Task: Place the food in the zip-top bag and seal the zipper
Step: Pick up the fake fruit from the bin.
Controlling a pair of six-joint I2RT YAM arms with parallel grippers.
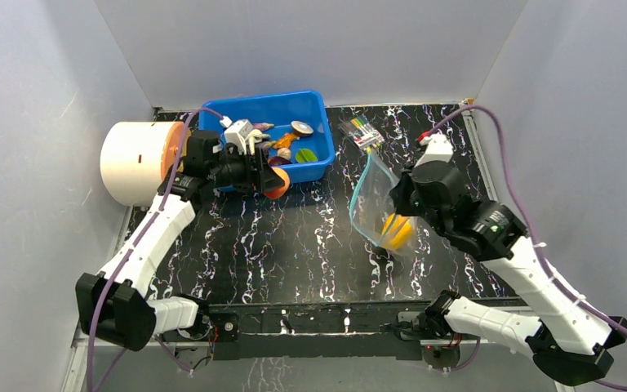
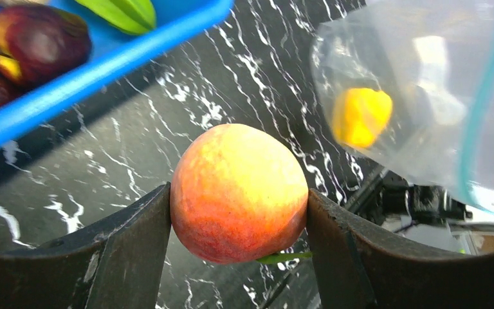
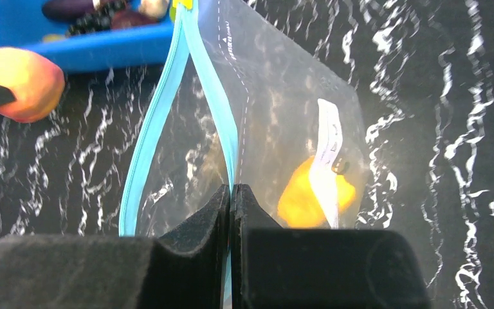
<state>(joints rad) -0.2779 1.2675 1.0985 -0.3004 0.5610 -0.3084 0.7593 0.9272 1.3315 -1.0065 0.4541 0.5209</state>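
My left gripper is shut on an orange-red toy peach, held just in front of the blue bin; the peach also shows in the top view and the right wrist view. My right gripper is shut on one lip of the clear zip-top bag, holding it upright with its mouth gaping. The teal-blue zipper is open. A yellow toy pepper lies inside the bag. The peach is left of the bag's mouth, apart from it.
The blue bin at the back holds several more toy foods, among them a green slice, plus a dark red fruit seen in the left wrist view. A white cylinder lies at far left. A packet of markers lies behind the bag.
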